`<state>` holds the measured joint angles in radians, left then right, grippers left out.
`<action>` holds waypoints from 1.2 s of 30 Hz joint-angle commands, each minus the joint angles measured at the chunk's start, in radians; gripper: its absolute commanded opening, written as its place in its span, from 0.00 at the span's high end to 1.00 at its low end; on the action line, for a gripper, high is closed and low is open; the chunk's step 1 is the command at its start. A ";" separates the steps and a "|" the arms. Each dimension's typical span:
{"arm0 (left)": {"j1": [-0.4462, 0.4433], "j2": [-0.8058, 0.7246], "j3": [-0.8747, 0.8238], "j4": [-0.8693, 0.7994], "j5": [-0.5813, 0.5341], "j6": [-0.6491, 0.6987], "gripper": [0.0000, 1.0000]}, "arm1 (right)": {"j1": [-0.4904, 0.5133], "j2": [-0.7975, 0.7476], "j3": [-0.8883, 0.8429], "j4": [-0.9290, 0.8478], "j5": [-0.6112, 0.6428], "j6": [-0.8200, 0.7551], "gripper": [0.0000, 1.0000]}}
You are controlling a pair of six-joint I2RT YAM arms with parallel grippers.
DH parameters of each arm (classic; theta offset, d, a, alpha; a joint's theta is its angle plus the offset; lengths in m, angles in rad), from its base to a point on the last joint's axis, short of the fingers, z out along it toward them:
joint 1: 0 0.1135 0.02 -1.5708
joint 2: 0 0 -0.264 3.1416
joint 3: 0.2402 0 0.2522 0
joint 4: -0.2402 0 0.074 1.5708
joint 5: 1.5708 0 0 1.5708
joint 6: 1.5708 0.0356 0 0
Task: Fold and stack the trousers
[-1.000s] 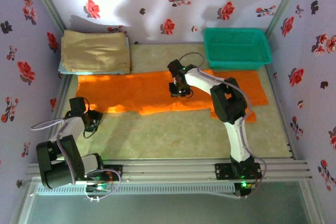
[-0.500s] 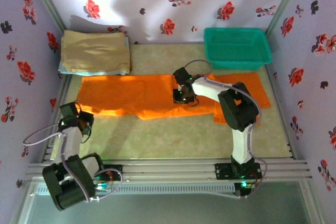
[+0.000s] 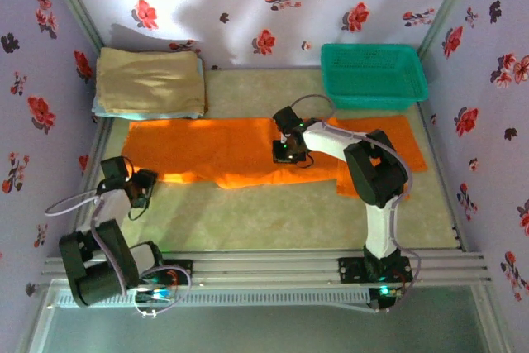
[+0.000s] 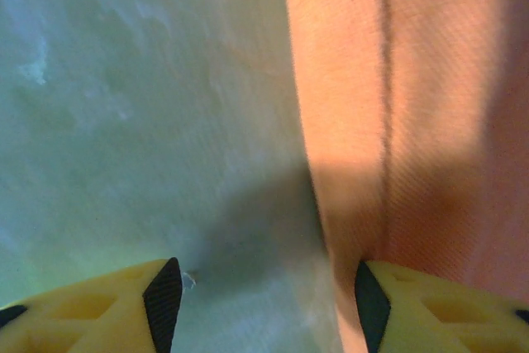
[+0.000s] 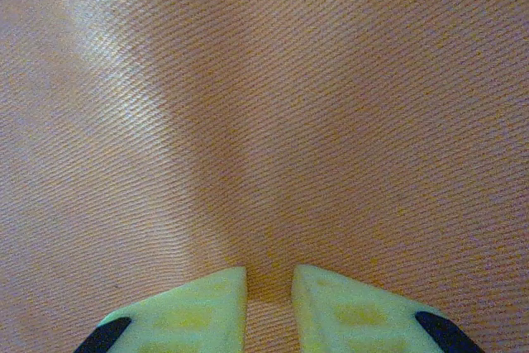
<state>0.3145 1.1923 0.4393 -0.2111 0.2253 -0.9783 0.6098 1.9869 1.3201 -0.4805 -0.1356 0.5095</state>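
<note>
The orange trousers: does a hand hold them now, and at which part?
The right hand pinches a small fold of the trousers near their middle. The left hand is open and holds nothing.

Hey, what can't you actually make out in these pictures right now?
- Right wrist view: whether the right gripper has the trousers pinched. Where its jaws meet the cloth is cut off by the bottom edge.
- Top view: the trousers' middle-right stretch, covered by the right arm.
- Top view: whatever lies under the tan folded cloth. Just a bluish edge peeks out.
</note>
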 commanded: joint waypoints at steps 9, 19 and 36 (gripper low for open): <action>-0.018 0.027 0.031 0.175 0.044 -0.022 0.34 | 0.011 0.008 -0.086 -0.049 -0.009 0.008 0.77; -0.077 0.086 0.094 0.161 0.016 -0.044 0.27 | 0.011 0.034 -0.094 -0.005 -0.029 0.021 0.77; 0.025 0.070 0.060 0.044 0.007 -0.003 1.00 | -0.003 -0.063 -0.170 -0.058 0.001 0.001 0.81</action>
<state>0.2840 1.3499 0.5095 -0.0212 0.2668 -1.0241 0.6067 1.9316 1.2240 -0.3996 -0.1417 0.5087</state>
